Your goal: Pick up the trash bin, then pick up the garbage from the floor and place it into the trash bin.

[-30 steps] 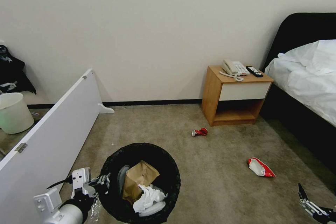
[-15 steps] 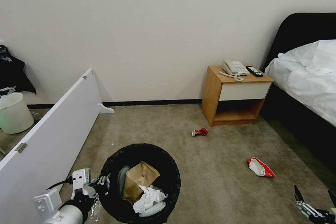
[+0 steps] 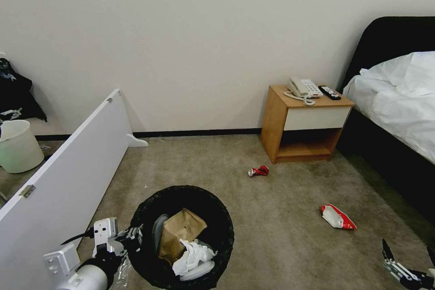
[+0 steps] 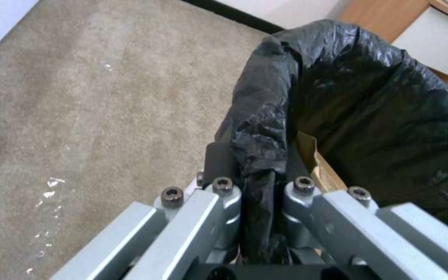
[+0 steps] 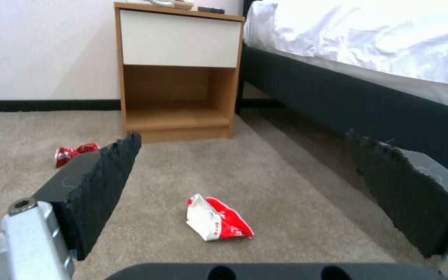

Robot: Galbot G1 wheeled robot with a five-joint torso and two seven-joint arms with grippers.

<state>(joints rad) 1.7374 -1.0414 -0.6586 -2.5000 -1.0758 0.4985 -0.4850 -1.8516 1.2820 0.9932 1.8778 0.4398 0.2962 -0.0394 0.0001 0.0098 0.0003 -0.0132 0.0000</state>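
Observation:
The trash bin [image 3: 213, 204], lined with a crinkly black bag, stands low in the head view on the carpet floor [image 3: 281, 244]. Inside it lie a brown paper bag [image 3: 181, 231], white tissue [image 3: 192, 256] and a pale slipper [image 3: 158, 231]. My left gripper [image 3: 132, 234] is shut on the bin's bag-covered rim [image 4: 265, 116], its fingers [image 4: 217, 159] pinching the black plastic. Garbage on the floor: a crushed red can [image 3: 258, 171] near the nightstand and a red-white snack packet [image 3: 337, 216]. My right gripper [image 3: 408, 256] hovers open, low and short of the packet [image 5: 217, 218]; the can [image 5: 74, 152] lies beyond.
A wooden nightstand [image 3: 308, 122] with a phone and remote stands against the wall. The dark-framed bed [image 3: 398, 99] runs along the right. A white board [image 3: 68, 176] leans on the left, with an unlined pale bin [image 3: 18, 145] behind it.
My right gripper has shifted slightly at the lower right, and its second finger has come into the head view. The left gripper and bin have stayed put.

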